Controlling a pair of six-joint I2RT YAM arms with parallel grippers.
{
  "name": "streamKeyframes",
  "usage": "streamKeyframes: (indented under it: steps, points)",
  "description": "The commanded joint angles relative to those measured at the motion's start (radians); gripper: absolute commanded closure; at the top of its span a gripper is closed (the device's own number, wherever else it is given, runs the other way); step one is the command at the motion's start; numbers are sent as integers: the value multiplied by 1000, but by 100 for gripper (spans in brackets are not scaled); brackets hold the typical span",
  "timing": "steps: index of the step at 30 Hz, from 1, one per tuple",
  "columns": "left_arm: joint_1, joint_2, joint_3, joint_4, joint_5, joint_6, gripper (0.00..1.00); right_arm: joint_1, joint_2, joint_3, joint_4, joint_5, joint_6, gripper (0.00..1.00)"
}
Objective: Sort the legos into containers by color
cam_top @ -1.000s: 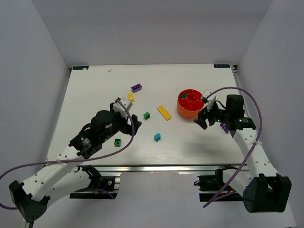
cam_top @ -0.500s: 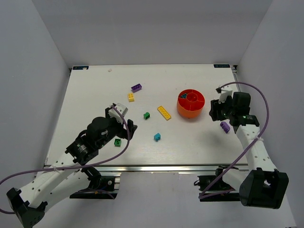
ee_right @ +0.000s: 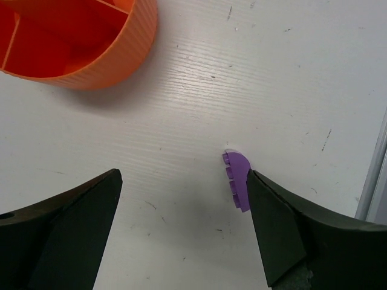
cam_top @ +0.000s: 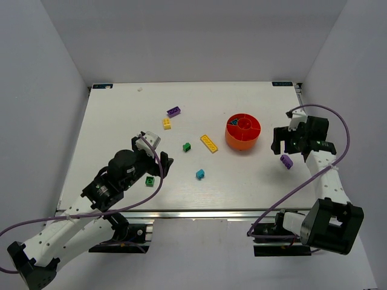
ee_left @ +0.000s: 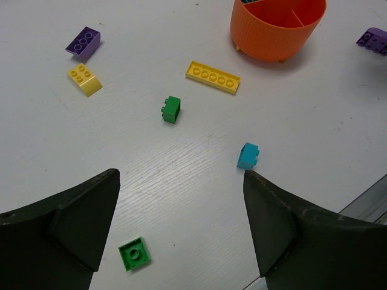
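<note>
Legos (cam_top: 187, 147): seven loose; bowl (cam_top: 239, 144): one.

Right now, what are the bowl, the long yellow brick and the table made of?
The bowl looks like plastic: even orange colour, fine ribs down its wall. The long yellow brick looks like hard plastic: smooth, with crisp round studs. The table may be white-painted wood; faint grain lines show.
</note>
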Motion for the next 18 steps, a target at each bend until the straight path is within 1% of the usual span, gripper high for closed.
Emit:
streamKeyframes:
  steps: [1,7,18]
  points:
    - [3,-9,-7,-4,-19,8,8,-30,25,52,-32,-43,-74,11]
    - [3,-3,-8,-4,-23,9,7,-71,58,87,-66,-75,-135,11]
    - [-6,8,-10,-4,-22,11,7,-85,170,127,-97,-69,-278,12]
